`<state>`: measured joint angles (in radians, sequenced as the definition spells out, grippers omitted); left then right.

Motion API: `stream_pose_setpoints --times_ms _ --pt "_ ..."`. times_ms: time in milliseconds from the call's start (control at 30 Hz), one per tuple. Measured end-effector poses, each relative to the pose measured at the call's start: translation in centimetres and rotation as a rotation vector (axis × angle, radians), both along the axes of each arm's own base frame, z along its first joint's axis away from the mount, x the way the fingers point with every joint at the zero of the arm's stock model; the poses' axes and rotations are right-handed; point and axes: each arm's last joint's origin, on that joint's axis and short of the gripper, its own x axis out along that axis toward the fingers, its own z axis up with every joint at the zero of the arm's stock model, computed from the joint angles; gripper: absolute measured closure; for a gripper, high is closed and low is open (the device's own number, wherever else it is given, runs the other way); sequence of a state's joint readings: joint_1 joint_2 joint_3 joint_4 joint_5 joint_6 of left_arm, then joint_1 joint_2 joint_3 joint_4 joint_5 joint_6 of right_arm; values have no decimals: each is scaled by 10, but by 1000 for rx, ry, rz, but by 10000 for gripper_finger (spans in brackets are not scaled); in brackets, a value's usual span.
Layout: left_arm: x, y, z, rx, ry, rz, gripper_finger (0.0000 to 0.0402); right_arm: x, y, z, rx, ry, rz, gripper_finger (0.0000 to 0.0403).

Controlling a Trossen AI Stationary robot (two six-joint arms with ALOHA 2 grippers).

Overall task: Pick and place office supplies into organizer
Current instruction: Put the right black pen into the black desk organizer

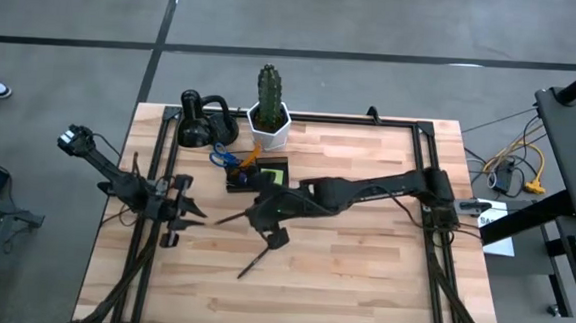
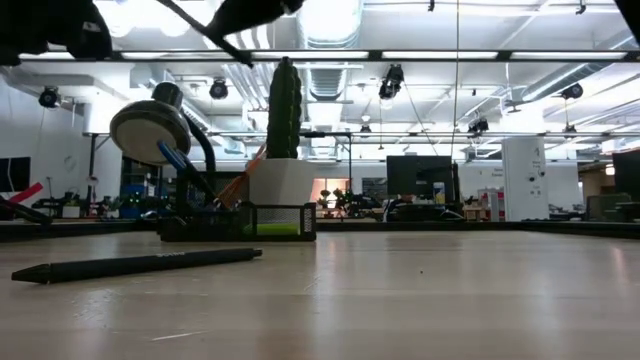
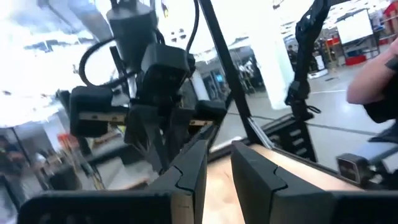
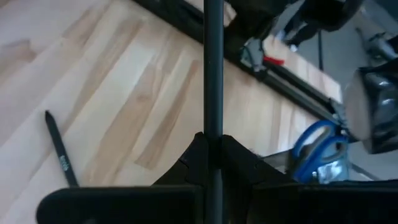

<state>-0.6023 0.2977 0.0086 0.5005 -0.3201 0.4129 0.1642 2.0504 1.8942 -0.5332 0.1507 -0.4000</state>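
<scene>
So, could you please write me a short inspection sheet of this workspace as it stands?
Surface: wooden table, black frame rails along its edges.
Job's things: organizer holds scissors and a green pad; one black pen lies loose on the wood.
Clutter: cactus pot, black gadget.
Grippers: right gripper shut on a second pen, in the air near the organizer; left gripper slightly apart, holding nothing.
Cables: loose wires off the table's right.
Surroundings: open workshop hall.

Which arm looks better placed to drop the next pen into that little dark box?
The right one, probably. Its gripper is already shut on a black pen and hangs just in front of the organizer. The left gripper waits near the table's left edge, holding nothing visible.
</scene>
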Motion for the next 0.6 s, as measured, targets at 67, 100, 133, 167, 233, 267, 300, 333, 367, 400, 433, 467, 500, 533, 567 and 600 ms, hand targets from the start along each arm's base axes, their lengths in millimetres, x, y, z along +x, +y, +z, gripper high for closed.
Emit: stream_pose_setpoints --times_ms 67,100,133,167,233,267,300,333,367,400,433,467,500,533,567,600 --pt "0 0 1 15 -15 5 343 -1 1 5 -3 -23 -4 390" --pt "0 0 1 26 -17 7 343 -2 1 8 -2 -37 -3 390" --pt "0 0 1 38 -19 9 343 -2 1 10 -1 -47 -1 390" --pt "0 0 1 55 -24 13 343 -1 2 12 -2 -63 2 390" --pt "0 0 1 83 -31 19 343 0 2 15 -5 -101 8 390" --pt "0 0 1 91 -34 21 343 1 1 16 -7 -114 10 390" --pt "0 0 1 102 -38 23 343 2 1 18 -10 -129 14 390" --pt "0 0 1 111 -42 25 343 3 1 19 -17 -142 20 390" --pt "0 0 1 112 -46 26 343 3 2 20 -22 -153 24 390" --pt "0 0 2 111 -50 27 343 4 2 21 -23 -168 26 390" --pt "0 0 3 114 -53 28 343 5 2 22 -26 -183 30 390" --pt "0 0 4 128 -63 32 343 5 2 23 -32 -197 35 390" --pt "0 0 6 141 -88 40 343 6 2 24 -38 -209 40 390" --pt "-1 1 8 149 -117 49 343 6 2 25 -45 -218 46 390" --pt "-2 1 11 160 -149 59 343 6 2 26 -48 -225 50 390" --pt "-2 2 13 162 -177 68 342 7 2 27 -48 -232 51 390"
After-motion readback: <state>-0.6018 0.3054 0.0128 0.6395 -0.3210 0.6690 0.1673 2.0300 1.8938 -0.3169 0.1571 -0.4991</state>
